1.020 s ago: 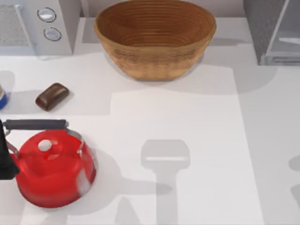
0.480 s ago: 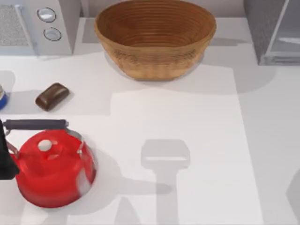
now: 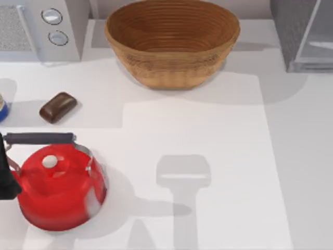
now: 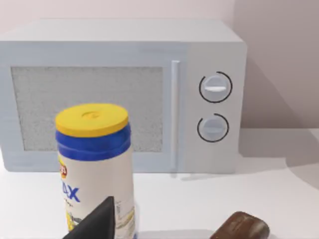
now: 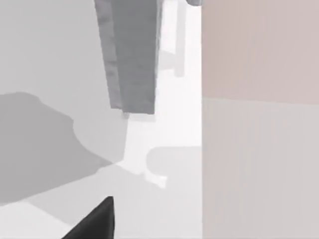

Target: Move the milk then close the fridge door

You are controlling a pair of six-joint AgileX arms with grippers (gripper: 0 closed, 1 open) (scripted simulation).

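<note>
Seen from above, a white desk (image 3: 208,135). The fridge door (image 3: 318,36), a flat pale grey panel with a lighter frame, stands at about 1 o'clock in the desk's far right corner. It is hinged to a dark grey speckled box (image 3: 286,26), and both are cut off by the picture's edge, so how far the door is swung cannot be judged.

In the right wrist view, a dark tip of the right end effector (image 5: 94,221) pokes in at the edge, well apart from a grey panel (image 5: 132,55) seen edge-on beyond it. Whether that panel is the door is hard to tell, and whether this end effector is wide or narrow cannot be told.

At 8 o'clock a red kettle (image 3: 57,190) sits with a black part of the left arm (image 3: 5,174) touching or just beside it at the desk's left edge. The left wrist view shows a dark tip of the left end effector (image 4: 97,223) just in front of a tall canister (image 4: 94,159) with a yellow lid and blue band. Its opening cannot be told either.

A light grey box with two round knobs (image 4: 124,94) stands behind the canister, at 11 o'clock from above. A brown rounded block (image 3: 58,107) lies at 9 o'clock, and a wicker basket (image 3: 171,67) at 12 o'clock.
</note>
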